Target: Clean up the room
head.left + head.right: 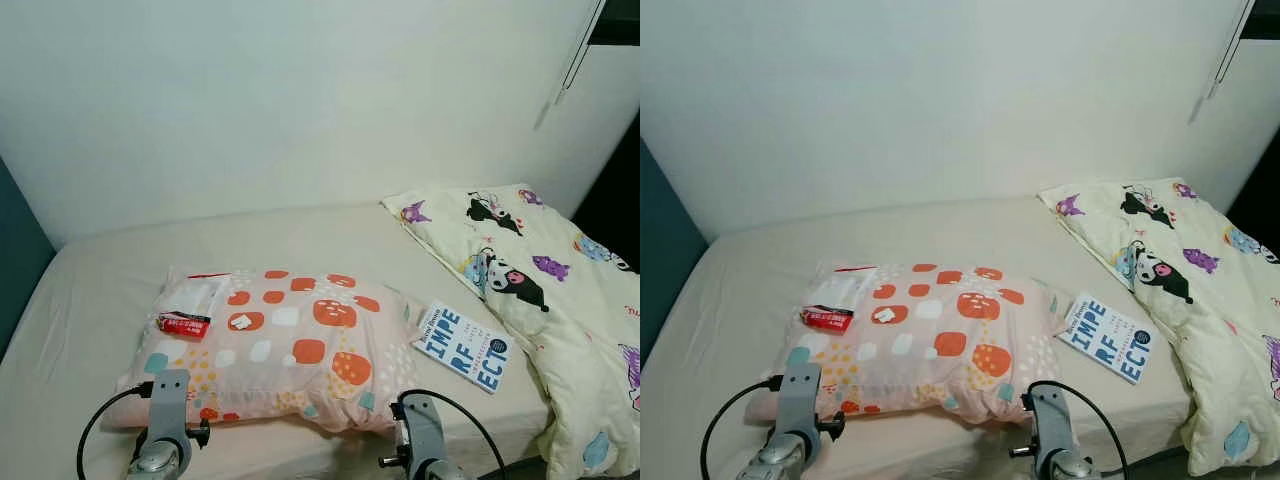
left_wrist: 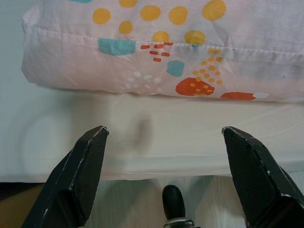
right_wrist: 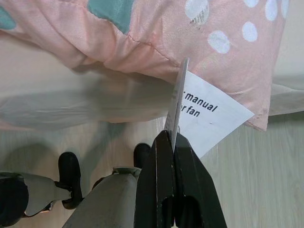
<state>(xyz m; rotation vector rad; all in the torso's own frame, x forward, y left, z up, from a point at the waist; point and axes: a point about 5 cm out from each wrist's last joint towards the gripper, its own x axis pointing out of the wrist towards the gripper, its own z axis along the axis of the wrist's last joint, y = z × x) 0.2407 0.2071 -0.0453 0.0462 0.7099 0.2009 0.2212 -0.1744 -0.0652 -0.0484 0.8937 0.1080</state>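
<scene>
A pink pillow (image 1: 280,340) with orange, white and teal spots lies on the bed (image 1: 300,235), close to its front edge. On the pillow rest a red wrapper (image 1: 183,323), a white plastic packet (image 1: 203,294) and a small white scrap (image 1: 240,321). My left gripper (image 2: 164,130) hangs open over the mattress edge, just short of the pillow (image 2: 156,52), holding nothing. My right gripper (image 3: 167,137) is shut on a white paper fan manual (image 3: 209,114) at the pillow's front corner (image 3: 156,33). Both silver wrists (image 1: 165,420) (image 1: 420,440) sit below the pillow.
A blue and white book (image 1: 463,347) lies on the mattress right of the pillow. A cream cartoon-print blanket (image 1: 540,270) covers the bed's right side and hangs over the edge. A white wall stands behind; a teal panel (image 1: 15,260) is at left. Wood floor (image 3: 266,180) lies below.
</scene>
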